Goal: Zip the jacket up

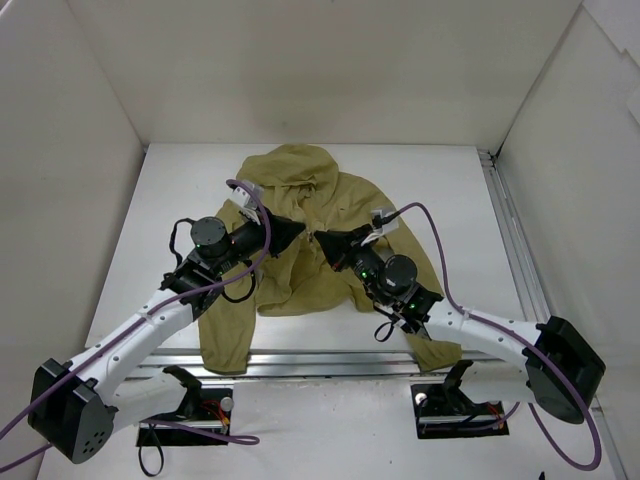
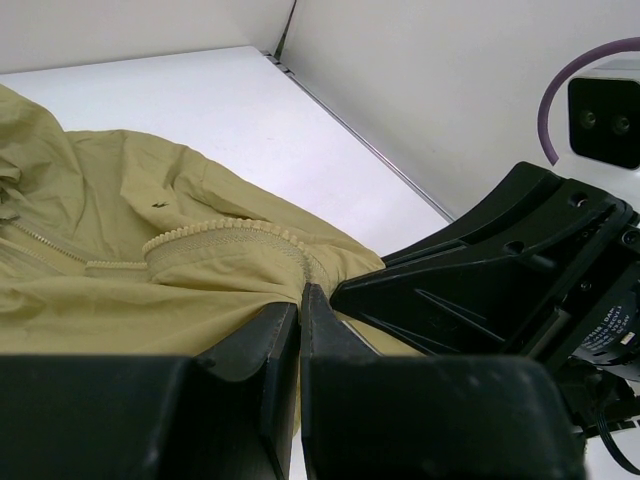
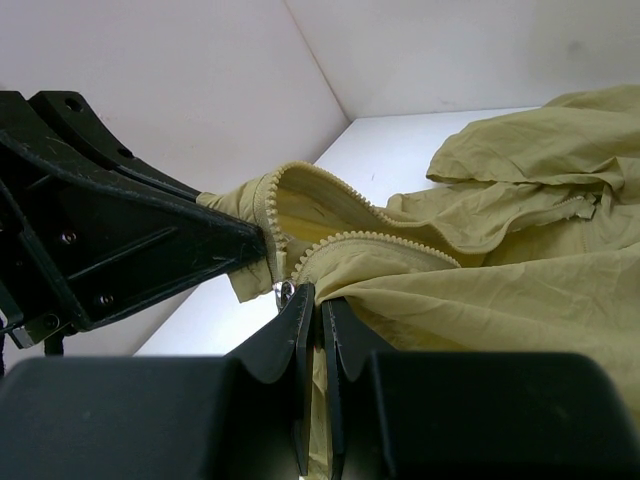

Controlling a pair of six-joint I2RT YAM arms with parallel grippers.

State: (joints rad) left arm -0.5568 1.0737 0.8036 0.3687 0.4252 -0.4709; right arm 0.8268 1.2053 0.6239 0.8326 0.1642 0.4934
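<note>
Left end effector clamps jacket fabric; right end effector clamps fabric beside slider; open zipper runs away toward hood.

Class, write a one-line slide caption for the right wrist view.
Right gripper pinches the olive-khaki thin fabric hooded jacket by its open zipper, facing the left gripper.

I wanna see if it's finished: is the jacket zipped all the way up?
No, on the jacket the two rows of zipper teeth gape apart in the right wrist view.
</note>
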